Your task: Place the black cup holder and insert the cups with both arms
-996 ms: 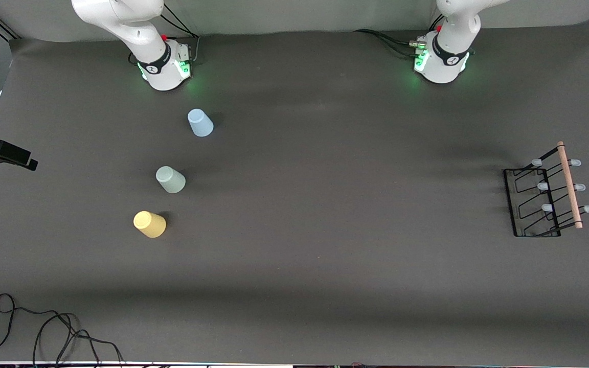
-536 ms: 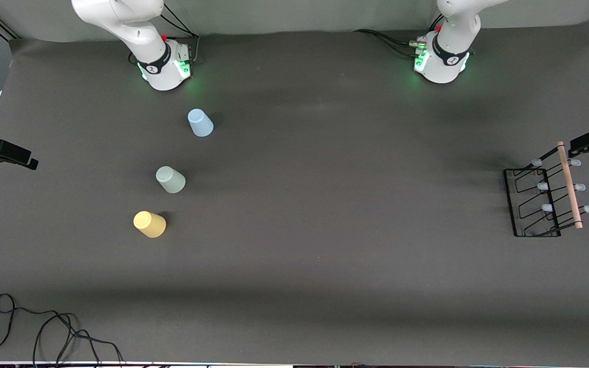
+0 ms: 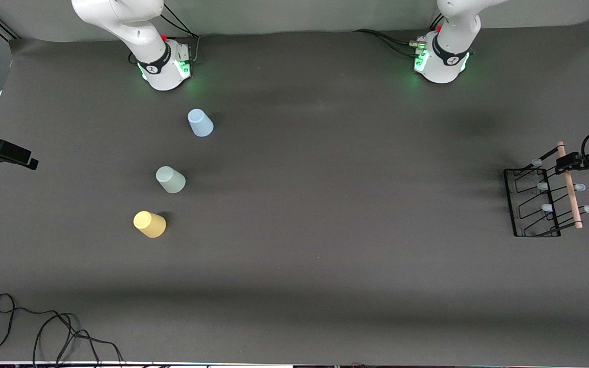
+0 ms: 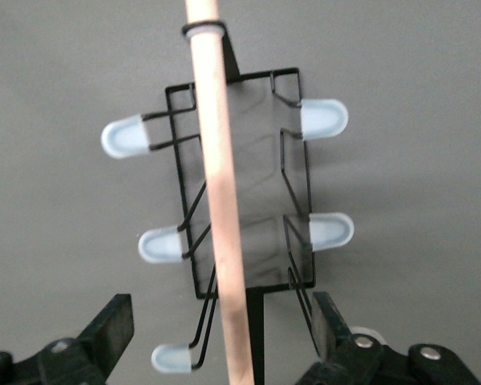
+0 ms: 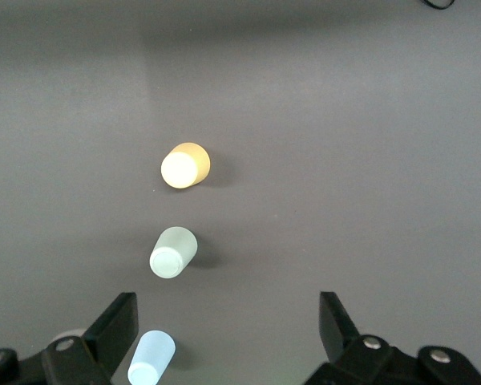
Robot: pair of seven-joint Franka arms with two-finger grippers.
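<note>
**Left gripper spread over the rack handle, right gripper waiting**

The left gripper [image 3: 566,162], at the right edge of the front frame, hangs over the wooden handle [image 4: 219,192] of the black cup holder [image 3: 537,202], its fingers [image 4: 112,325] spread wide on either side of the rod without touching it. The holder stands on the table [image 3: 325,230] at middle right of the frame. The right gripper [image 5: 228,329] waits up high, jaws wide apart and empty. In the left half of the frame stand three cups upside down: blue cup [image 3: 200,123] uppermost, green cup [image 3: 171,180] below it, yellow cup [image 3: 149,224] lowest.
</note>
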